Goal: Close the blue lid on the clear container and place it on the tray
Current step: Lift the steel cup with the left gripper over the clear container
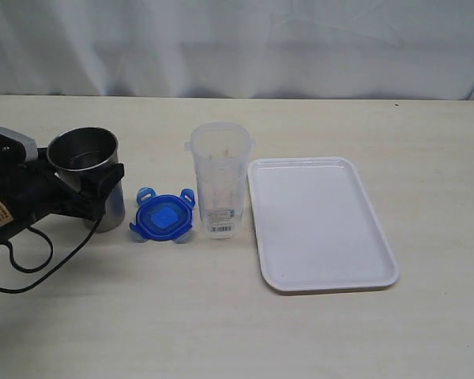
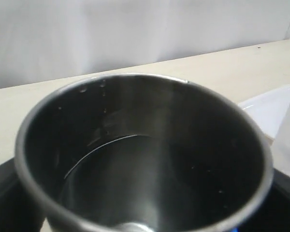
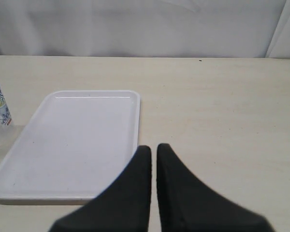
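— Beige worktop [image 1: 221, 332], matt and faintly grained, runs the whole width of the scene. Behind it hangs a white curtain [image 1: 237, 47] in soft folds.
— And what stands on it?
— A steel cup [image 1: 83, 150] at the left of the exterior view, then the blue lid [image 1: 163, 215] lying flat on the worktop, then the clear container [image 1: 220, 185] standing upright with its mouth uncovered and a barcode near its base. The lid sits just beside the container's foot. The tray [image 1: 320, 221], white with a low rim, lies just beside the container on its other side.
— How does the left hand [image 1: 91, 185] stand?
— Its black fingers straddle the steel cup, which fills the left wrist view. Whether they press on the cup's wall or stand off it cannot be told.
— And the right hand [image 3: 153, 154]?
— Clenched, its two dark fingers nearly meeting with nothing between them. It hangs over bare worktop near the tray's long edge, apart from lid and container
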